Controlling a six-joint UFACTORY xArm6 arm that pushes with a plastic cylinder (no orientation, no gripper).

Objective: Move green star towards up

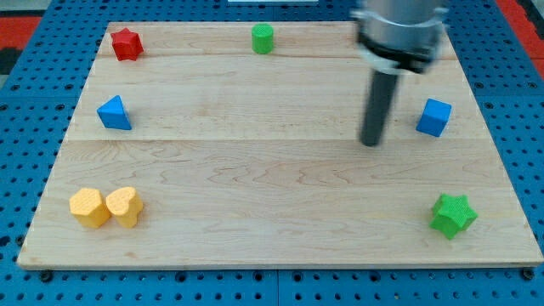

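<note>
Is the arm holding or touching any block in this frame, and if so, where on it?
Nothing is held. My tip rests on bare board, apart from every block: the blue cube sits to its right, and the green star lies toward the view's bottom right, untouched.

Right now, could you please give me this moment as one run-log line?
target: green star, view's bottom right | my tip: above-left of it, apart | contact: none | nearest: blue cube

Lab-style test bench: pale wooden table (280,170) laid on blue perforated board (25,102), red strip (520,13) at the view's top right, small coloured blocks scattered, robot rod above.
</note>
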